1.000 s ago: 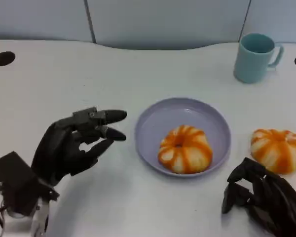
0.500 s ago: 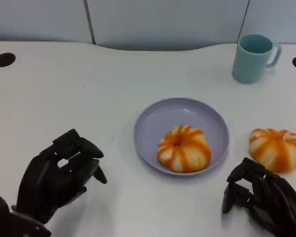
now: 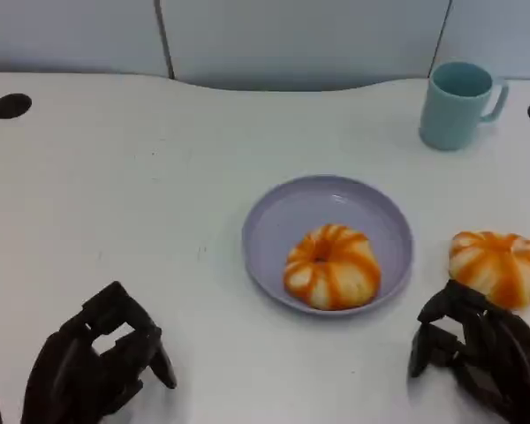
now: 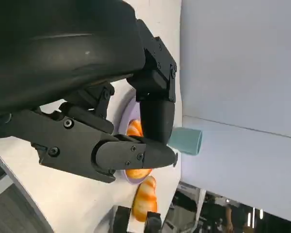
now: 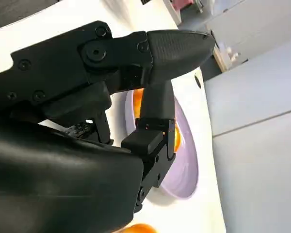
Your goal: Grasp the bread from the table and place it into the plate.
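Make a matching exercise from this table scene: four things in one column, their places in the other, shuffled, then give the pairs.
Things:
1. mug
2. bread in the plate
3. second bread
4. left hand

Places:
A. on the table right of the plate
B. near left corner
C. far right of the table
D. inside the purple dish

Pairs: 1-C, 2-D, 3-A, 4-B
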Tool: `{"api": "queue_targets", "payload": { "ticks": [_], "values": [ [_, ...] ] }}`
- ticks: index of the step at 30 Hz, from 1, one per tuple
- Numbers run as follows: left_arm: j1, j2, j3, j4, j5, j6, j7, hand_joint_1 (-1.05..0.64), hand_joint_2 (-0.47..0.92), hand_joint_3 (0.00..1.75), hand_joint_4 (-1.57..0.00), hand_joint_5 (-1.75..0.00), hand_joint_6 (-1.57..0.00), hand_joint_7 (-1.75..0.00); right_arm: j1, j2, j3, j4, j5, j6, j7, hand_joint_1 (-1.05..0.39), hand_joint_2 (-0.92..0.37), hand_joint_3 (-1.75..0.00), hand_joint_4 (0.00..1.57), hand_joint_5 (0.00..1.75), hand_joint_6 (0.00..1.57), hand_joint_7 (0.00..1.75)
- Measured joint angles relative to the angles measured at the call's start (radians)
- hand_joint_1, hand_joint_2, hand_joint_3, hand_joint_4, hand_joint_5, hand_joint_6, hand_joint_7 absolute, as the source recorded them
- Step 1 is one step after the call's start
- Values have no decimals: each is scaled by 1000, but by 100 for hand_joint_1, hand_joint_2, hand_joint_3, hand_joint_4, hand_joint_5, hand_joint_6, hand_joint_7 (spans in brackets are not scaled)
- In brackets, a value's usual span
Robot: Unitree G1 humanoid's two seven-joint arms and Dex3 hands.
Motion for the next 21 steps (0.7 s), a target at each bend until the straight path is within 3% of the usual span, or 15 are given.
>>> {"api": "queue_targets", "payload": {
  "ticks": [21],
  "values": [
    [-53,-9,36,89,5,-2,-36,-53,92,35,-81,-175,-58,-175,-54,-8,-15,108,-5,-81,40,-56,-92,-38,63,170,62,134]
  ]
}}
